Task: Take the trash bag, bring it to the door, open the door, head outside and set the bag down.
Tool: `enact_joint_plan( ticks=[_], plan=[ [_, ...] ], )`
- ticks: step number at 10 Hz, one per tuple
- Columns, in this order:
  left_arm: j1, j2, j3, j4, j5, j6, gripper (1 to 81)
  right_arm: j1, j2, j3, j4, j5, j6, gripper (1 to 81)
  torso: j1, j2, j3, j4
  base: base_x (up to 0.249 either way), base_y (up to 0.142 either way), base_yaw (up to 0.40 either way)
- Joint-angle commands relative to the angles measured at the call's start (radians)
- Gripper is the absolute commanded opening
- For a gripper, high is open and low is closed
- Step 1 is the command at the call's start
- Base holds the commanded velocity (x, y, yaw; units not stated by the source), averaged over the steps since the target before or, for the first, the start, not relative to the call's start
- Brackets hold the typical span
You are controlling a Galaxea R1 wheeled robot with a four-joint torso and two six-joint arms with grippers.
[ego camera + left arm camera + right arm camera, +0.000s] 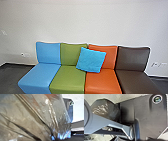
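The trash bag (31, 115) bulges close by the left gripper, its folds drawn together, though I cannot tell whether that or the right gripper is spread or clamped, while ahead a blue cushion (91, 60) leans across the green seat (68, 77) and orange seat (102, 81), a pale wall (100, 22) on their far side.

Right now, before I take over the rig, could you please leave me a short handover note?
Left gripper: grip unclear, but the trash bag's folds bunch together near the left wrist camera, so it is probably held.
Right gripper: cannot tell.
Place: apparently indoors, facing a sofa with a blue cushion, a wall behind.
Done: pickup, probably.
Left: getting outside through the door, putting the bag down.
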Motion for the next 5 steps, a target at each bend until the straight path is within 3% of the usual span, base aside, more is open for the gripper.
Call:
enact_joint_plan(
  ticks=[1, 2, 5],
  plan=[
    [-0.018, 0.007, 0.0, -0.004, 0.062, 0.019, 1.0, -0.009, 0.067, -0.081, -0.042, -0.056, -0.007, 81.1, -0.062, 0.097, 0.036, 0.0, 0.0, 0.0, 0.0],
    [-0.009, 0.021, -0.02, -0.003, 0.046, 0.024, 1.0, -0.015, 0.091, -0.111, -0.044, -0.05, -0.007, 81.1, -0.083, 0.129, 0.092, 0.0, 0.0, 0.0, 0.0],
    [-0.004, 0.072, -0.106, -0.003, 0.043, 0.039, 1.0, -0.025, 0.15, -0.193, -0.054, -0.05, -0.007, 81.1, -0.134, 0.209, 0.161, 0.0, 0.0, 0.0, 0.0]
  ],
)
